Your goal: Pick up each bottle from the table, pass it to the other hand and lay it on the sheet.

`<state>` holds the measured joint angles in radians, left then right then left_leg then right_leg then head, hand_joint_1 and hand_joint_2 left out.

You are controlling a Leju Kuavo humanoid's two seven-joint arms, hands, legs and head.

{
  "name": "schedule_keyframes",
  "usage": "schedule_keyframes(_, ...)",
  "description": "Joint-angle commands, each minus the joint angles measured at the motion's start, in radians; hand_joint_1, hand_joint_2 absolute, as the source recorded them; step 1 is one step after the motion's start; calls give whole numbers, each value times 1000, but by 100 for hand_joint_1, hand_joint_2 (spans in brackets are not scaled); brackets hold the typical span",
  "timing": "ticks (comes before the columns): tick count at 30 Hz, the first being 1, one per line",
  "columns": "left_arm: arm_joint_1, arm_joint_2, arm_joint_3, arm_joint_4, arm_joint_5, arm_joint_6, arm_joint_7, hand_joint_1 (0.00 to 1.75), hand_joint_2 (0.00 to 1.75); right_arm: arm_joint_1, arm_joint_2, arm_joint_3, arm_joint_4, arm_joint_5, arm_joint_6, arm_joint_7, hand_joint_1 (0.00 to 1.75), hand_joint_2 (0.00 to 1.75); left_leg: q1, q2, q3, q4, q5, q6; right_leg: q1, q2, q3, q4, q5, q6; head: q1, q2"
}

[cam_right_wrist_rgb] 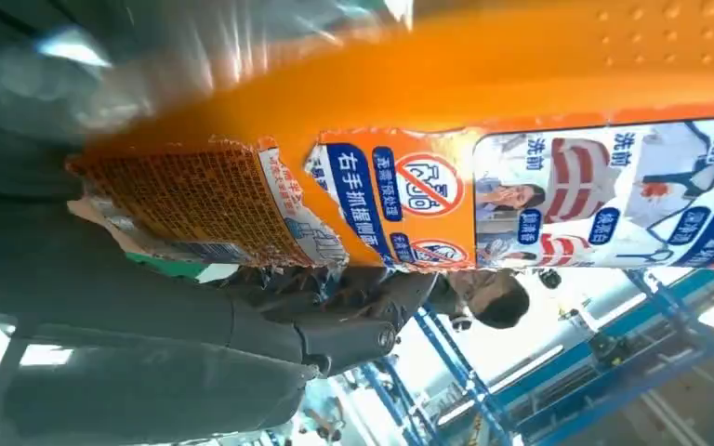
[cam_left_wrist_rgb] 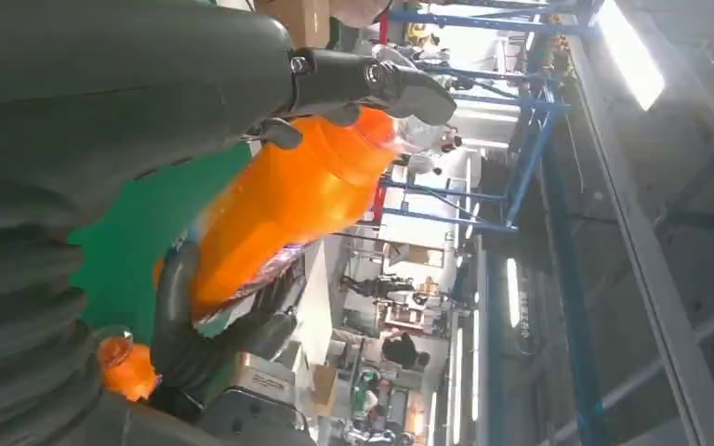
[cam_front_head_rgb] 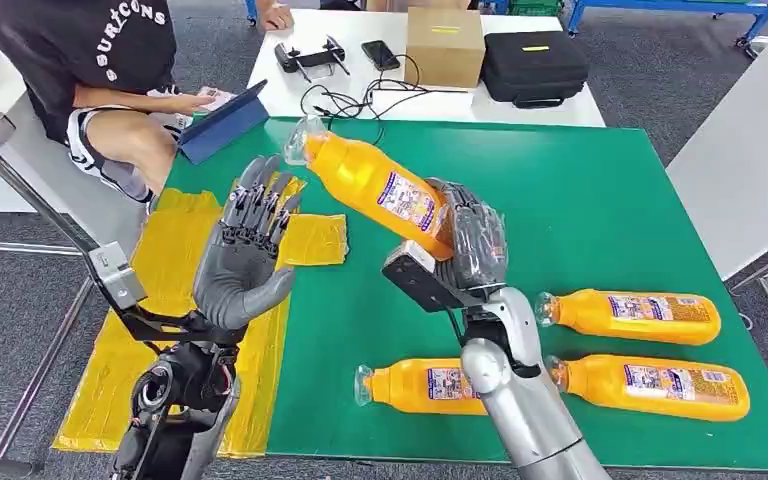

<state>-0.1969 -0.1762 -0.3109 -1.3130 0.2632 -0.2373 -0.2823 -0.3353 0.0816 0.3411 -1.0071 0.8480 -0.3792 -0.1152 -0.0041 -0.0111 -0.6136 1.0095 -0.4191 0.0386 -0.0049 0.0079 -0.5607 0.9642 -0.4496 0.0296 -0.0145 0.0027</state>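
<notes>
Your right hand (cam_front_head_rgb: pixel 472 240) sat at the middle of the head view, its dark ribbed fingers wrapped around the base of a glossy orange plastic bottle (cam_front_head_rgb: pixel 375 182) held up off the table. The bottle slanted toward the upper left of the frame, clear cap end highest, its printed blue-and-white label facing up. In the right wrist view that label (cam_right_wrist_rgb: pixel 521 200) looked torn and peeling at one edge, with the smooth orange body filling the upper part of the picture and your grey fingers (cam_right_wrist_rgb: pixel 335 334) clamped beneath it.

Your left hand (cam_front_head_rgb: pixel 245 255) stood left of centre, palm up and facing the bottle, fingers spread and straight, holding nothing; the fingertips were near the bottle's neck, though you could not tell from the head view whether they touched it. In the left wrist view a dark finger (cam_left_wrist_rgb: pixel 372 84) lay across the bottle's shoulder.

Under the left hand lay the crinkled yellow sheet (cam_front_head_rgb: pixel 170 260), spread over the left edge of the flat green mat (cam_front_head_rgb: pixel 580 200). Three more orange bottles lay on their sides in the lower right of the mat: one (cam_front_head_rgb: pixel 630 316) above, one (cam_front_head_rgb: pixel 650 387) below it, and one (cam_front_head_rgb: pixel 420 384) partly behind your silver forearm.

At the upper left a seated person (cam_front_head_rgb: pixel 90 70) held a tablet.
</notes>
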Motion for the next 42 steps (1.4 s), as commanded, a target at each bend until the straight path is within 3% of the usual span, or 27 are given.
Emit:
schedule_keyframes(1,-69,28,-53,101,-13,70,-13,0,175,-105,39,113,120,-29,-24,-37,175,175,0,5,10,-2,-3,-4,0,3,9,-2,-2,-1,0,0)
schedule_keyframes(2,-70,29,-52,103,-13,70,-13,0,175,-107,42,116,118,-29,-23,-36,175,175,0,3,4,-1,-1,-2,0,2,3,-1,0,-1,0,0)
schedule_keyframes(13,-67,29,-38,135,-7,101,-19,0,175,-130,48,173,125,-41,-26,-55,175,175,0,3,8,-2,-2,-3,0,2,7,-2,-2,-1,0,0)
schedule_keyframes(18,-45,17,-12,131,4,117,-30,0,175,-121,49,147,68,-103,-163,-105,175,175,0,3,7,-2,-2,-3,0,1,6,-2,-2,-1,0,0)
schedule_keyframes(23,-27,15,8,129,-1,129,-27,0,175,-105,50,131,41,-138,-214,-116,175,175,0,2,8,-2,-3,-3,0,0,8,-2,-2,-1,0,0)
schedule_keyframes(36,-59,15,-5,189,3,130,-37,0,175,-107,61,116,50,-107,-244,-102,175,175,0,1,7,-3,-2,-2,0,-1,7,-2,-2,-1,0,0)
schedule_keyframes(42,-62,17,-3,196,8,138,-41,0,175,-135,64,135,101,-77,-184,-71,175,175,0,1,3,-1,-1,-1,0,0,2,-1,-1,0,0,0)
